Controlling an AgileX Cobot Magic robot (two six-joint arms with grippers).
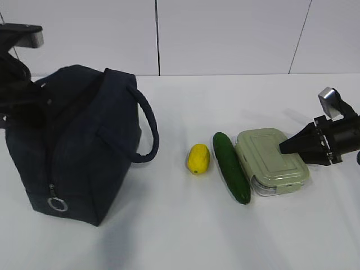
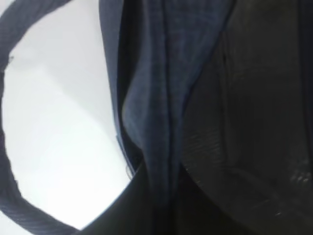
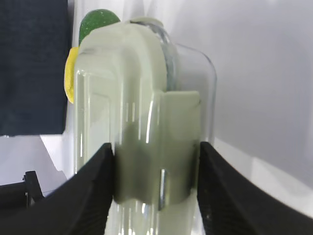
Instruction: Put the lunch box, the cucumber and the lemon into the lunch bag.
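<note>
On the left of the white table stands the lunch bag, dark navy and boxy, with one loop handle arching off its right side and a silver ring pull hanging low on the near end. Its top gapes, and the left arm is at that top edge. The left wrist view shows navy cloth and dark lining up close, with a strap curving over the pale table (the dark fingertips are in sight at the bottom centre, closed on a fold of the navy cloth).

Well to the right of the bag lie the three other things in a row. Farthest right is the lunch box, clear with a pale green lid, flat on the table. The right gripper reaches in from the right edge and meets the box at its right end; in the right wrist view its two black fingers sit either side of the lid's clasp tab, pinching it.

Just beside the box on its left, seemingly touching it, lies the cucumber, long and dark green, angled toward the near edge.

Left of that, a little apart, sits the lemon, small and yellow, between the cucumber and the bag.
</note>
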